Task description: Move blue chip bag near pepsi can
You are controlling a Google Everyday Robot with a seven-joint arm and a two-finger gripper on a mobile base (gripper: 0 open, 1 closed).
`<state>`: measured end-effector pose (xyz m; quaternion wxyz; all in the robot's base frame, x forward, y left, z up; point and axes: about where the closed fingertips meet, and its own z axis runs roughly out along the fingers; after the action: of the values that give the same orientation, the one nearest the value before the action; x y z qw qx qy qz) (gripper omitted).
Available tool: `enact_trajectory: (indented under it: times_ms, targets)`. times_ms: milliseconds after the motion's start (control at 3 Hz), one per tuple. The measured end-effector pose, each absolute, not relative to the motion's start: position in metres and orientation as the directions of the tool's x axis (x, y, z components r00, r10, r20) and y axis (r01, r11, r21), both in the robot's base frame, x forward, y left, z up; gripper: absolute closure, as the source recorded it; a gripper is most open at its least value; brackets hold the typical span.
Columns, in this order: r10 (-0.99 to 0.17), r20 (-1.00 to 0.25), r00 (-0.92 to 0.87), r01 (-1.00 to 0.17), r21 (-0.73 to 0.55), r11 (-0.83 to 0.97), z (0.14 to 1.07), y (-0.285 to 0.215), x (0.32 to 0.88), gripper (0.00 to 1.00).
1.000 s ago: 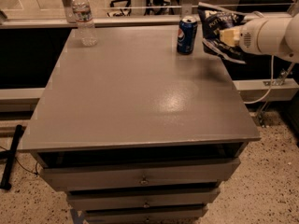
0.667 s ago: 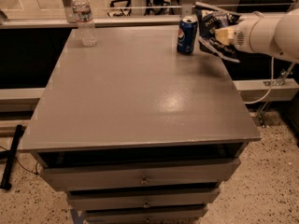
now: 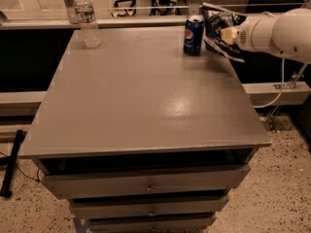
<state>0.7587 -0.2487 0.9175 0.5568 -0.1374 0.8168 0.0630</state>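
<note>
**The Gripper Holds the Chip Bag Right Next to the Can**

The gripper [image 3: 228,35] is at the far right corner of the grey table [image 3: 146,106]. It comes in from the right side on a fat white arm [image 3: 279,33]. It is closed on the blue chip bag [image 3: 217,21] and pinches the bag from the right. The end of the gripper looks pale yellow against the dark bag.

The blue chip bag is dark and crinkly, with white edges. It stands up tall in the gripper's hold, and it is bigger than the can. Its low edge hangs by the right edge of the table. It is hard to tell if the bag touches the table top.

The pepsi can [image 3: 194,36] stands up straight on the table, near the back edge. It is just to the left of the bag. The two are very close, and it is hard to tell if they touch.

A clear water bottle [image 3: 86,19] stands at the far left corner of the table, well apart from the can and the bag. The table top is shiny, and a bright spot of light shows on it.

Under the table top there are grey drawers [image 3: 146,183] with small knobs. The floor [image 3: 282,188] is speckled. A black bar [image 3: 12,164] lies on the floor at the left.
</note>
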Motion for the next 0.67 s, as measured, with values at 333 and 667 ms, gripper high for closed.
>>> enact_trajectory:
  times_ms: [333, 667]
  targets:
    - [-0.135, -0.927, -0.351, -0.288, -0.030, 0.957, 0.908, -0.246, 0.766, 1.00]
    - [-0.114, -0.920, -0.376, -0.294, 0.002, 0.956, 0.893, -0.239, 0.769, 1.00]
